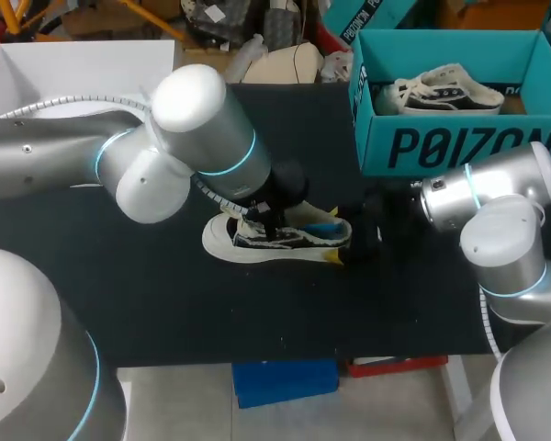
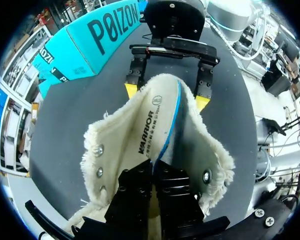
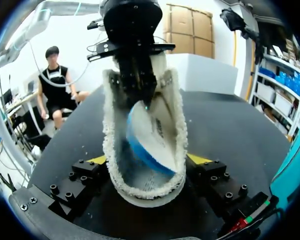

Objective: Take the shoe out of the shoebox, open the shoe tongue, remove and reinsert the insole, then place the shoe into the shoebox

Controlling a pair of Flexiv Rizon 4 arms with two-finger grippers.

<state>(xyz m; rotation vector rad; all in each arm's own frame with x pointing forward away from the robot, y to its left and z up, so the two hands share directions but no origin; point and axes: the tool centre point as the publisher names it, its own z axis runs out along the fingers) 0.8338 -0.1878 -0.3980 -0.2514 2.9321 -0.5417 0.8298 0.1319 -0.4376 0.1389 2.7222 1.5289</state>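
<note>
Shoe: white low-top canvas, frayed collar, dark side panel, lying mid-table near the open teal shoebox, which holds a matching shoe; its insole, white with a blue edge, is tilted partway out of the opening.

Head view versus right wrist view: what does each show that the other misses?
Only the head view shows a second shoe lying in the box. Only the right wrist view looks inside the shoe: the insole bows upward, pinched in the left jaws. Both show that shoe on the table, its end between the right jaws.
</note>
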